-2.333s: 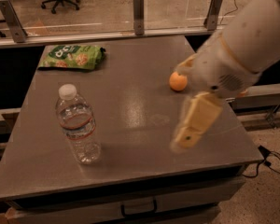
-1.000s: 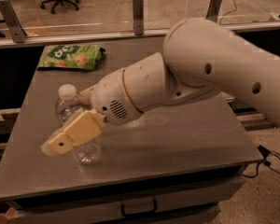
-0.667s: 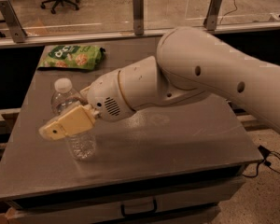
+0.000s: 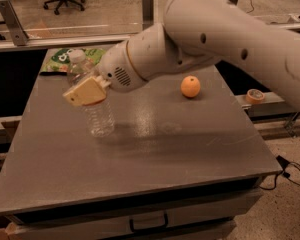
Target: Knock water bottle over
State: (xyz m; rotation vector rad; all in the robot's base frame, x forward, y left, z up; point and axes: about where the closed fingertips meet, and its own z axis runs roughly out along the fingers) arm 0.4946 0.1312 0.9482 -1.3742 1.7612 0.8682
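The water bottle (image 4: 101,119) is clear ribbed plastic with a white cap (image 4: 77,56). It stands on the grey table (image 4: 140,159) at the left. It leans with its top toward the back left, its base still on the table. My gripper (image 4: 85,91), tan and at the end of the big white arm (image 4: 200,29), is closed around the bottle's middle and hides its label band.
An orange (image 4: 190,86) lies on the table to the right of the arm. A green snack bag (image 4: 64,60) lies at the back left, just behind the bottle's cap. A tape roll (image 4: 254,95) sits on a ledge off the right edge. A glass rail runs behind the table.
My arm swept from the right side of the table to the left and met the bottle. The bottle has been moved back toward the snack bag and now leans.
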